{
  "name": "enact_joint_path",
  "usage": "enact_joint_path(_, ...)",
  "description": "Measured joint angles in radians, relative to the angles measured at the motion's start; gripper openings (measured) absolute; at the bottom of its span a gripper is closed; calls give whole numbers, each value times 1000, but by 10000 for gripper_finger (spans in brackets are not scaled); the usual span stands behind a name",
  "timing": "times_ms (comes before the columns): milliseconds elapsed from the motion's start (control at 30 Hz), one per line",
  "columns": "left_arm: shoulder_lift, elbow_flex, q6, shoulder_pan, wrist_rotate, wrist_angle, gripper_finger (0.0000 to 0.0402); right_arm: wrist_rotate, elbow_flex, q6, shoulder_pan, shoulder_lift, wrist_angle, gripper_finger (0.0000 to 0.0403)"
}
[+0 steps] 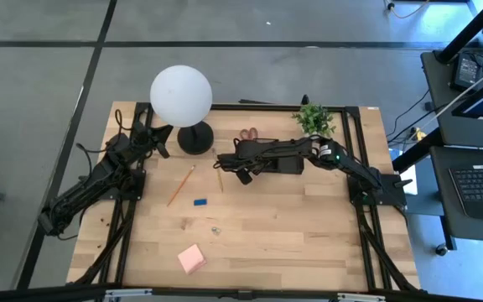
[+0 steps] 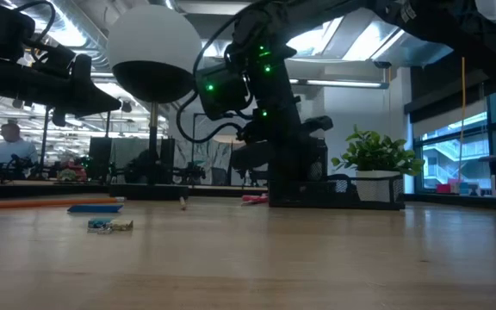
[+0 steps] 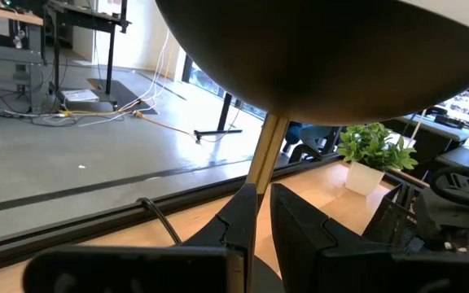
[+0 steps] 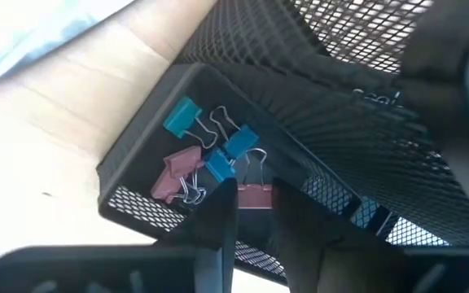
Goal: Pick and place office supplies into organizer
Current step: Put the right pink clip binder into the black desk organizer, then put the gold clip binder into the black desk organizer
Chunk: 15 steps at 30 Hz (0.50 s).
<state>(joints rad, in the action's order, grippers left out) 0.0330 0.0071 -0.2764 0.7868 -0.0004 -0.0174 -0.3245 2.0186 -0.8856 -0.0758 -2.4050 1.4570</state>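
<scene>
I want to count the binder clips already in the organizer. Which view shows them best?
The right wrist view: it looks straight into the mesh organizer, with blue and pink binder clips lying in one compartment. In the high view the right arm covers them; the low view shows only the organizer's wall; the left wrist view shows none.

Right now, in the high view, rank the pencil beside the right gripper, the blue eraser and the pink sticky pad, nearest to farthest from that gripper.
From the right gripper:
1. Pencil, just below it.
2. Blue eraser, mid-table.
3. Pink sticky pad, near the front edge.

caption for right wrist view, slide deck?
Right hand over mesh organizer compartment holding blue and pink binder clips.
</scene>
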Motion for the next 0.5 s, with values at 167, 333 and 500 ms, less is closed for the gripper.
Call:
enact_joint_path(167,0,0,-1,0,0,0,33,0,0,3,0,0,0,98)
enact_joint_path(333,0,0,-1,0,0,0,33,-3,0,0,0,0,1,133)
enact_joint_path(500,0,0,0,0,0,0,33,7,42,-17,11,1,43,146)
